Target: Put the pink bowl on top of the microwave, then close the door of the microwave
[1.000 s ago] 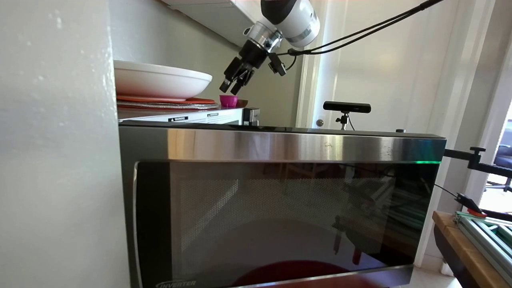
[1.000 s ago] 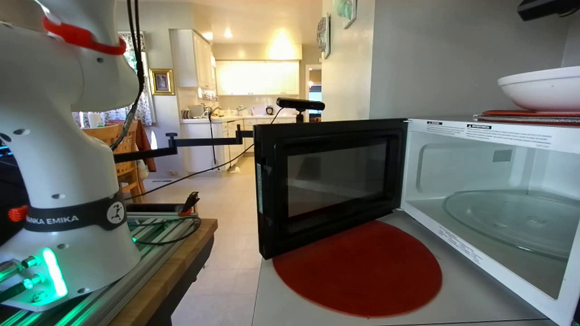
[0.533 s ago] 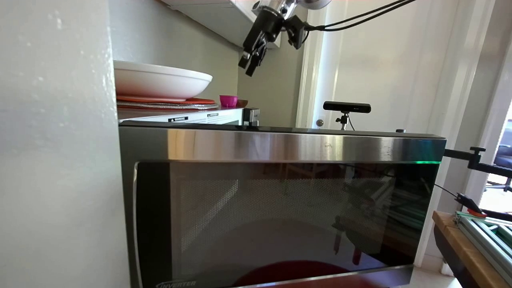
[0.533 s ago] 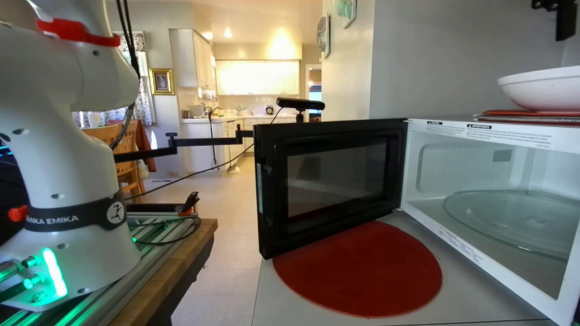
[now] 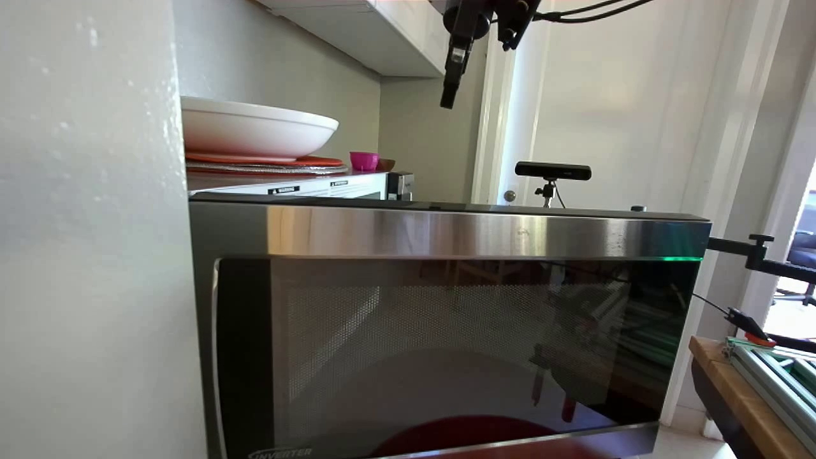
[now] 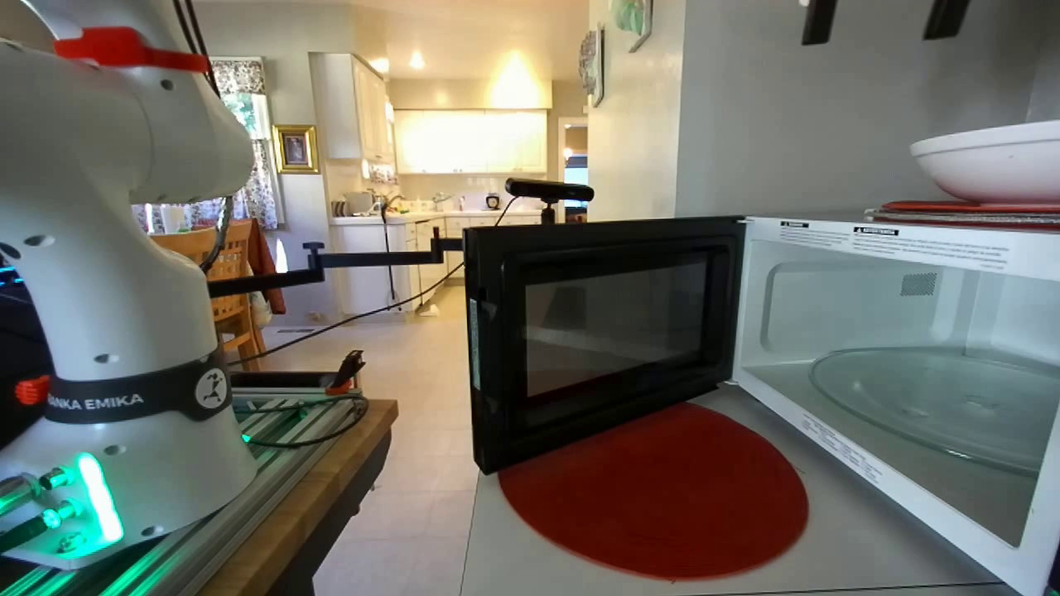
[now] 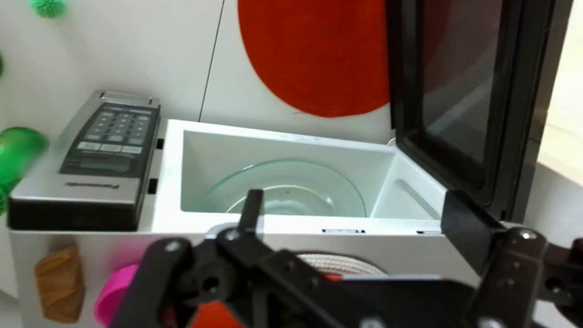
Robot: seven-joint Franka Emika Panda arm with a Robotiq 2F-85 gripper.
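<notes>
The small pink bowl point(image 5: 364, 161) stands upright on top of the microwave point(image 6: 927, 240). It also shows in the wrist view point(image 7: 115, 291), partly behind a gripper finger. The microwave door point(image 5: 446, 319) stands wide open. Its dark inner side shows in an exterior view point(image 6: 613, 323) and in the wrist view point(image 7: 460, 82). My gripper point(image 7: 353, 198) is open and empty, its fingers far apart. It hangs high above the microwave, apart from the bowl. In an exterior view only the fingertips point(image 6: 882, 29) show at the top edge. In an exterior view the gripper point(image 5: 448, 102) points down.
A wide white dish point(image 5: 258, 131) sits on reddish plates point(image 5: 319, 161) on the microwave. A brown object point(image 7: 61, 284) stands beside the pink bowl. A wall cabinet point(image 5: 357, 38) overhangs. A round red mat point(image 6: 662, 505) lies under the door. A camera point(image 5: 553, 170) stands behind the door.
My gripper has risen from just above the pink bowl and moved away from it, turning as it went. The bowl and the door have not moved.
</notes>
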